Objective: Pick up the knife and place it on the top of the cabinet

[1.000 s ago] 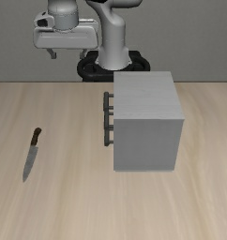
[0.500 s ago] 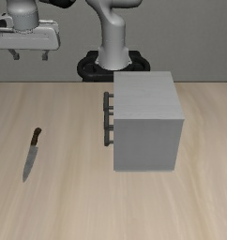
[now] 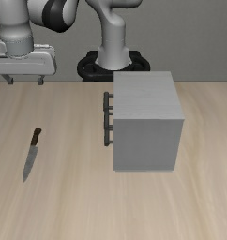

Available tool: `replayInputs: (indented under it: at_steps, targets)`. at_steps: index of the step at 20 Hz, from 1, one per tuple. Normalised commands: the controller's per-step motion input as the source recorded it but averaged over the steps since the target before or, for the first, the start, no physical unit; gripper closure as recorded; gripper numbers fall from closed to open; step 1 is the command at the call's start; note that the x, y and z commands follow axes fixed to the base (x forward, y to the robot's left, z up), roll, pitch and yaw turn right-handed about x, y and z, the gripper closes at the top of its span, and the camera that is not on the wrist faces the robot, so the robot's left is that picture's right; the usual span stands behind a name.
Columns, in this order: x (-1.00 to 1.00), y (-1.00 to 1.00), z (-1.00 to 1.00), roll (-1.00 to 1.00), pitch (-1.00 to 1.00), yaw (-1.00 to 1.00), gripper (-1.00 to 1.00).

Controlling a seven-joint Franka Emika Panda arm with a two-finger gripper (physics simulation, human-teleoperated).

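The gripper (image 3: 24, 82) hung open and empty above the knife (image 3: 31, 154), whose handle end lay nearer, blade pointing away.

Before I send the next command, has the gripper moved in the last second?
Yes. The gripper has swung away from the cabinet toward the exterior view's left and sits lower in the picture, on the knife's side.
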Motion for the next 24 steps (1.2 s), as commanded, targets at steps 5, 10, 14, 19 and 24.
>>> replayInputs:
  at_steps: [5,10,14,19,24]
  targets:
    - [0.0,0.0,-1.0,0.0,0.0,0.0,-1.0]
    - [0.0,0.0,-1.0,0.0,0.0,0.0,-1.0]
    - [0.0,0.0,-1.0,0.0,0.0,0.0,-1.0]
    - [0.0,0.0,-0.8,0.0,0.0,0.0,1.0]
    - [0.0,0.0,0.0,0.0,0.0,0.0,1.0]
